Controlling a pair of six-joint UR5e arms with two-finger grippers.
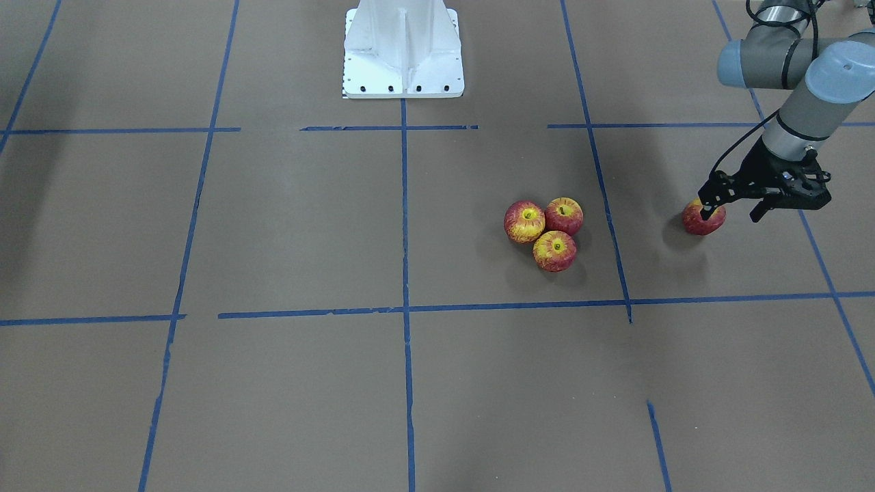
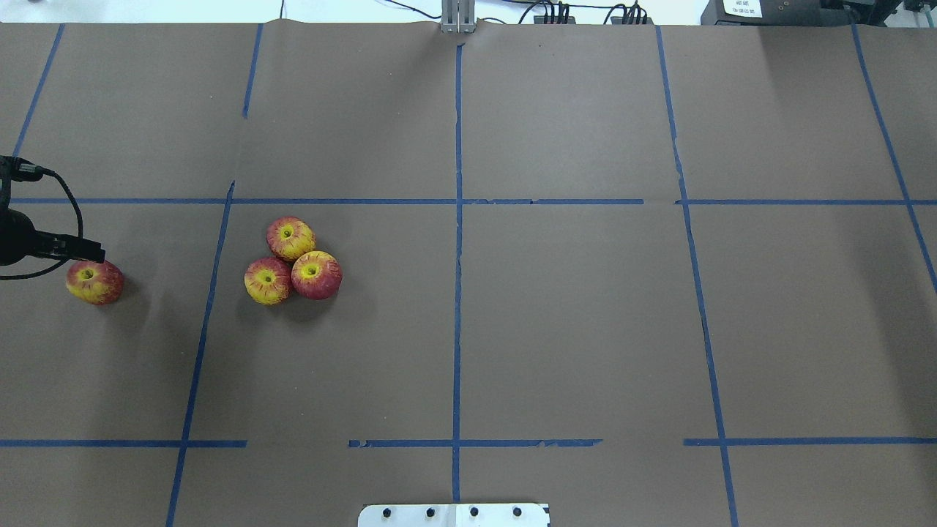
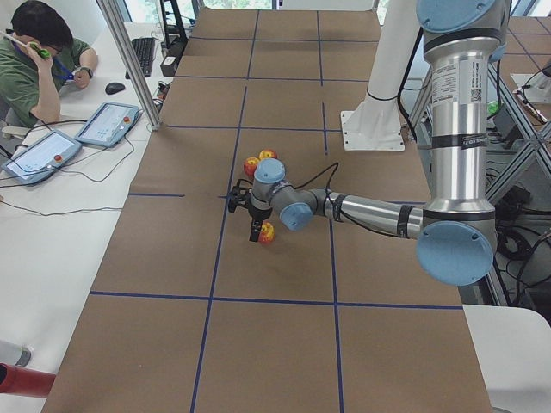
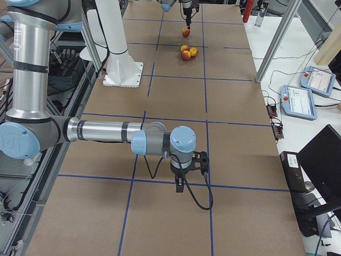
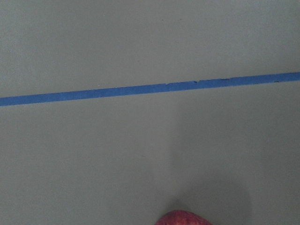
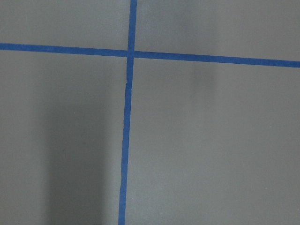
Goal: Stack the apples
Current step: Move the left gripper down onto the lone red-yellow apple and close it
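Note:
Three apples sit touching in a cluster on the brown table; they also show in the overhead view. A fourth apple lies apart on the robot's left. My left gripper is open just above it, and one of its fingers overlaps the apple's top. I cannot tell whether it touches. The left wrist view shows only this apple's top. My right gripper shows only in the exterior right view, pointing down over bare table; it is open.
The white robot base stands at the middle of the table's edge. Blue tape lines divide the brown paper into squares. An operator sits at a side desk with tablets.

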